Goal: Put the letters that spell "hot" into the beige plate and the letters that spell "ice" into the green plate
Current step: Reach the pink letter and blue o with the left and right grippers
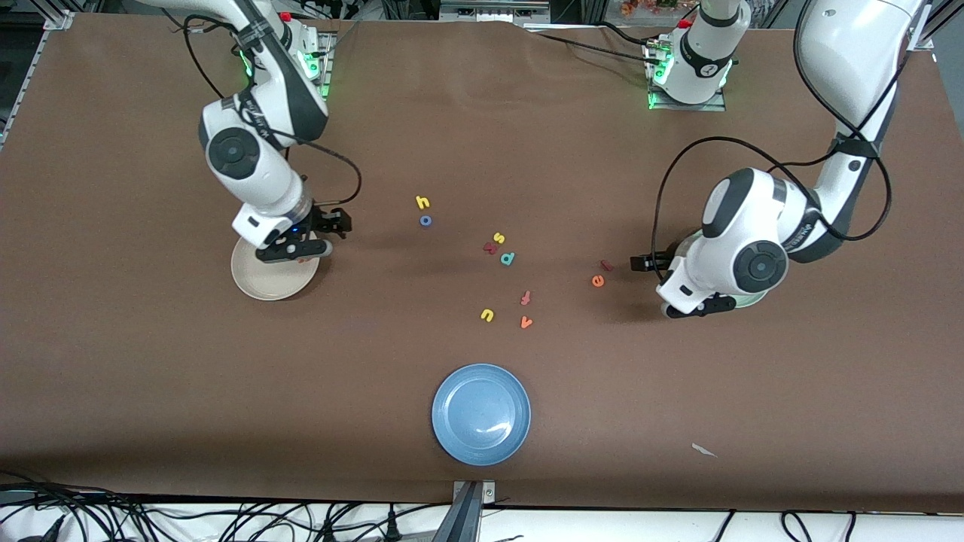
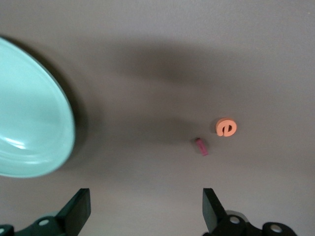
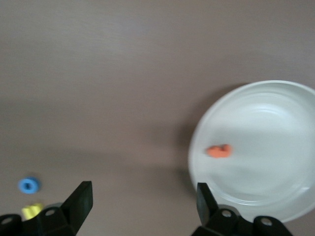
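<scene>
The beige plate (image 1: 263,284) lies at the right arm's end of the table. My right gripper (image 1: 295,253) hangs open and empty over its rim (image 3: 142,206). An orange t (image 3: 219,151) lies in the plate (image 3: 275,123). The yellow h (image 1: 422,202) and blue o (image 1: 425,220) lie mid-table (image 3: 29,185). The left arm covers most of the green plate (image 1: 755,299). My left gripper (image 1: 697,309) is open and empty beside that plate (image 2: 29,123). The orange e (image 1: 598,281) and dark red i (image 1: 605,265) lie on the table near it (image 2: 226,127). No c shows.
Loose letters lie mid-table: a yellow s (image 1: 498,238), a teal p (image 1: 507,258), a red f (image 1: 526,298), a yellow u (image 1: 487,315) and an orange v (image 1: 526,322). A blue plate (image 1: 481,414) sits nearest the front camera. A paper scrap (image 1: 703,450) lies toward the left arm's end.
</scene>
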Controlling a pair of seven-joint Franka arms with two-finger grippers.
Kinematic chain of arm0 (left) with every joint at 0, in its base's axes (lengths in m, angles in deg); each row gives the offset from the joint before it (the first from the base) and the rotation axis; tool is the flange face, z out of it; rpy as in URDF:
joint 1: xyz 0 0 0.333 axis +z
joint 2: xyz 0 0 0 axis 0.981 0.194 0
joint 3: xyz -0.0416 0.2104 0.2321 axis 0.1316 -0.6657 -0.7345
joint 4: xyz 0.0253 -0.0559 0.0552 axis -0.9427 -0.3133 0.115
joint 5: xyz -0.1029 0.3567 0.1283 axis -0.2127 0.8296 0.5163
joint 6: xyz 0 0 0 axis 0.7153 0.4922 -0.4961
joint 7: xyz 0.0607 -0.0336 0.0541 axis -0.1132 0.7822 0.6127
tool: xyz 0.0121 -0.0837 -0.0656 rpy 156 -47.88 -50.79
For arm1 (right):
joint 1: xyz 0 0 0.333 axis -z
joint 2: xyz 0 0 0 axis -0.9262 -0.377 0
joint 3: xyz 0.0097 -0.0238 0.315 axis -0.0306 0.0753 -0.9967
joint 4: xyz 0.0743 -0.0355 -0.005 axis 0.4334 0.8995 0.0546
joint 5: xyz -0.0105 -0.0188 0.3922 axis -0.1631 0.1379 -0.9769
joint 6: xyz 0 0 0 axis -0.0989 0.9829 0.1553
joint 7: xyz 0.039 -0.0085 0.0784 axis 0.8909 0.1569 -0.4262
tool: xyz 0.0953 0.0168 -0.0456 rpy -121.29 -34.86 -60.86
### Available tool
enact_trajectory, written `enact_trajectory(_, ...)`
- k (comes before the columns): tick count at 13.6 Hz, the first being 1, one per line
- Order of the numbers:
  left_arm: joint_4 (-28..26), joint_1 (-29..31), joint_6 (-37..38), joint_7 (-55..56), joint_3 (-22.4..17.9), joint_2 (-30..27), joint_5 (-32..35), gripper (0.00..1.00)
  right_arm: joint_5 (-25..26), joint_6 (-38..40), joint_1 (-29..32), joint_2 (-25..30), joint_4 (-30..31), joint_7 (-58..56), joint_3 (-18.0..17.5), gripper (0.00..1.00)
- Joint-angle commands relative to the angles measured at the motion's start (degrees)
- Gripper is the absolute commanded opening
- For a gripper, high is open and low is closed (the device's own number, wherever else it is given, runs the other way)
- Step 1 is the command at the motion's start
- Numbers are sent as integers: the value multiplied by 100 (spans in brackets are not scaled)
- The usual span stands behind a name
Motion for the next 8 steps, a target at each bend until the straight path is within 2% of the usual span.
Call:
enact_trajectory(1,-686,90,-724,1096,302,-78,-59,100,-144,-568,-525,-224,89,884,6,94)
enact_trajectory(5,-1505,47,-1894,2134,452,-157,2,98,-74,-1069,-1097,-533,19,1922,15,94)
enact_trajectory(8,-1822,64,-2421,2381,453,-157,2,81,40,-1220,-1317,-726,-60,2363,15,94)
